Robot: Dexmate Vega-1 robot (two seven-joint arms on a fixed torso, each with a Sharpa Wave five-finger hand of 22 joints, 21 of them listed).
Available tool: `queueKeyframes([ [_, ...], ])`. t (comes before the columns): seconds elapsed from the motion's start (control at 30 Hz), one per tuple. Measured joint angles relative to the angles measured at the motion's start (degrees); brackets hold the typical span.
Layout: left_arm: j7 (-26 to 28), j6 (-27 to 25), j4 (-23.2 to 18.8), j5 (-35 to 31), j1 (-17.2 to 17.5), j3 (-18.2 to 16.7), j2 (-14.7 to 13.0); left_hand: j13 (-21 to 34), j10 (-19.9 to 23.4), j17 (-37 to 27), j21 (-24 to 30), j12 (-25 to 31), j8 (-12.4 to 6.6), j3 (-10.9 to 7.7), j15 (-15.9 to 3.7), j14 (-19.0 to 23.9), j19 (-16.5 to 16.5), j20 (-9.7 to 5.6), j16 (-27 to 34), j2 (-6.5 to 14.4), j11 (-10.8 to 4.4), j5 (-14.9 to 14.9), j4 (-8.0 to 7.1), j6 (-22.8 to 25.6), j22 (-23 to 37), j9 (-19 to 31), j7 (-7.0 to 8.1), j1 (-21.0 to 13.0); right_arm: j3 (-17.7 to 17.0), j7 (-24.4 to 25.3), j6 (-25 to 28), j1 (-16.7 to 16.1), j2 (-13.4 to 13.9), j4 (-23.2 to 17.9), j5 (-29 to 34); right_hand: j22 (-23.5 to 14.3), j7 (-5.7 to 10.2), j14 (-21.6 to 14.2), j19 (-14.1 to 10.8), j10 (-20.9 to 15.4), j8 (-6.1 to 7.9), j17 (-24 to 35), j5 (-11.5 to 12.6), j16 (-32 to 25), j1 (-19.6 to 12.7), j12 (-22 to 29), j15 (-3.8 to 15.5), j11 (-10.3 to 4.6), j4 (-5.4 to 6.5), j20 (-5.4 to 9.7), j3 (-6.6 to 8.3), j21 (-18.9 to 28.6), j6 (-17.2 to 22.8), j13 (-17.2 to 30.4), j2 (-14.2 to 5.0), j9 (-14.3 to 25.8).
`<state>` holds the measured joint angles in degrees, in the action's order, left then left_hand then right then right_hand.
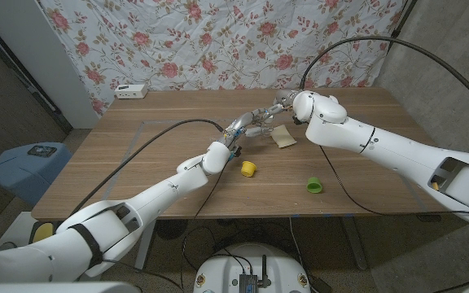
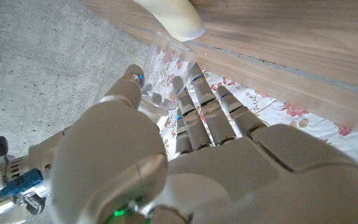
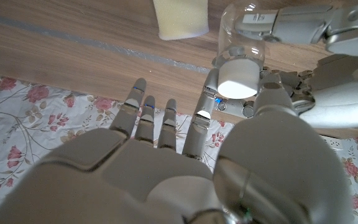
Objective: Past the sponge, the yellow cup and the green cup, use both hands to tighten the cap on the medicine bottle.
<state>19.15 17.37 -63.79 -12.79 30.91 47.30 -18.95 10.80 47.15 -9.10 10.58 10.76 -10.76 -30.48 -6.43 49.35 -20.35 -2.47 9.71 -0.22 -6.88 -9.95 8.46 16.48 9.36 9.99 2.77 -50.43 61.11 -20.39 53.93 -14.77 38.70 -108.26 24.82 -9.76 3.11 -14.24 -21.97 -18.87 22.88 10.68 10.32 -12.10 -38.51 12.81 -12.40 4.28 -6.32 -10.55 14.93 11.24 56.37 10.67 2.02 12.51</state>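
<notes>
Clear bottle [image 3: 241, 31] held by left hand [image 1: 243, 128]; white cap [image 3: 238, 76] pinched by right hand [image 1: 277, 107]. Bottle to be kept steady, cap turned squarely.

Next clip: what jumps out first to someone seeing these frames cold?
Both hands meet above the table's middle: the left hand holds the clear bottle, while the right hand's fingers close on its white cap. The sponge lies right beside them, with the yellow cup and green cup nearer the robot. A floral cloth hangs behind the table.
</notes>
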Motion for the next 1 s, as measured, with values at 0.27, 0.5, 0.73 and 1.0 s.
queueKeyframes([
  [0.27, 0.07, 0.01, 0.26, 0.04, -0.15, 0.09, 0.17, -0.02, 0.19, 0.00, 0.00, 0.29, 0.00, 0.00, 0.00, 0.00, 0.00, 0.00, 0.00, -0.06, -0.19, 0.01, 0.00, 0.00, 0.00, 0.00, 0.00, 0.05, 0.88, 0.36, 0.98, 0.29, -0.17, 0.13, 1.09, 0.00, -0.14, -0.49, -0.39, -1.15, 0.10, 0.00, 0.00, 0.00, 1.54, 0.00, 0.32, -0.09, 0.57, 0.00, -0.58, 0.00, 1.70, 0.00, 0.30, -0.21],
  [0.5, 0.15, 0.01, 0.45, 0.10, -0.25, 0.18, 0.30, 0.00, 0.20, 0.00, 0.00, 0.29, 0.00, -0.23, 0.00, 0.00, 0.00, 0.00, 0.00, -0.05, -0.20, 0.01, 0.24, -0.01, 0.00, 0.00, -0.01, 0.04, 1.43, 0.65, 1.61, 0.42, -0.35, 0.23, 1.90, 0.00, -0.37, -1.29, -0.51, -2.04, 0.63, 0.00, 0.00, 0.00, 2.56, 0.00, 0.47, 0.01, 1.10, 0.12, -1.11, 0.00, 3.17, 0.00, 0.58, -0.33],
  [0.73, 0.25, 0.01, 0.64, 0.13, -0.32, 0.23, 0.35, 0.02, 0.20, 0.00, 0.00, 0.27, 0.00, -0.23, 0.00, 0.00, 0.00, 0.00, 0.00, 0.03, -0.21, 0.06, 0.24, -0.01, 0.00, 0.00, -0.01, -0.05, 1.58, 1.02, 1.83, 0.43, -0.49, 0.34, 2.15, 0.00, -0.53, -1.73, -0.82, -2.65, 1.16, 0.00, 0.01, 0.00, 3.97, 0.00, 0.74, -0.19, 1.44, 0.17, -1.92, 0.00, 5.16, 0.00, 0.77, -0.53],
  [1.0, 0.41, 0.04, 0.79, 0.20, -0.33, 0.25, 0.48, 0.02, 0.20, 0.00, 0.00, 0.22, 0.00, -0.23, 0.00, 0.00, 0.00, 0.00, 0.00, 0.04, -0.21, 0.07, 0.24, -0.01, 0.00, 0.00, -0.01, -0.06, 1.43, 1.54, 1.88, 0.24, -0.85, 0.67, 2.15, 0.00, -1.06, -2.45, -1.28, -3.46, 1.20, 0.00, 0.03, 0.00, 5.61, 0.00, 0.84, -0.18, 1.94, 0.27, -2.41, 0.00, 6.09, 0.01, 1.22, -0.80],
])
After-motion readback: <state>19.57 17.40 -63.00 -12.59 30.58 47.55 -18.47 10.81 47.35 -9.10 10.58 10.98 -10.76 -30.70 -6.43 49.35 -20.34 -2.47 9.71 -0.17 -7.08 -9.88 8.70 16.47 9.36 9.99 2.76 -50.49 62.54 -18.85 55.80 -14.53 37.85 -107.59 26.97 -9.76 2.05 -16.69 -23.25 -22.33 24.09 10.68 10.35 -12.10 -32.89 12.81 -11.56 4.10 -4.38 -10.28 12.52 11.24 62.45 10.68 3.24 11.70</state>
